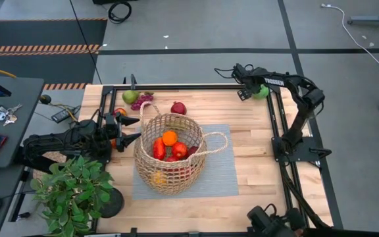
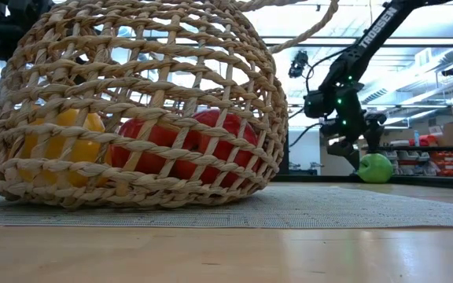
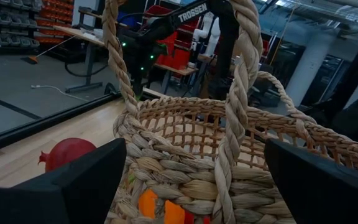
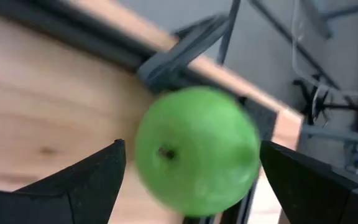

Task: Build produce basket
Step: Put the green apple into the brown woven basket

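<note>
Reading TROSSEN on right arm (image 2: 373, 30), open right hand (image 4: 191, 180) at green apple (image 4: 196, 158)

Both arms (image 1: 295, 125) matte black, white TROSSEN lettering, green LEDs at joints, black wedge-shaped fingers (image 4: 73, 186).

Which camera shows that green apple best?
The right wrist view: the green apple fills the middle, stem dimple visible, between the open right gripper fingers. The high view shows only a sliver under the arm at the table's far right corner; the low view shows it small; the left wrist view misses it.
</note>
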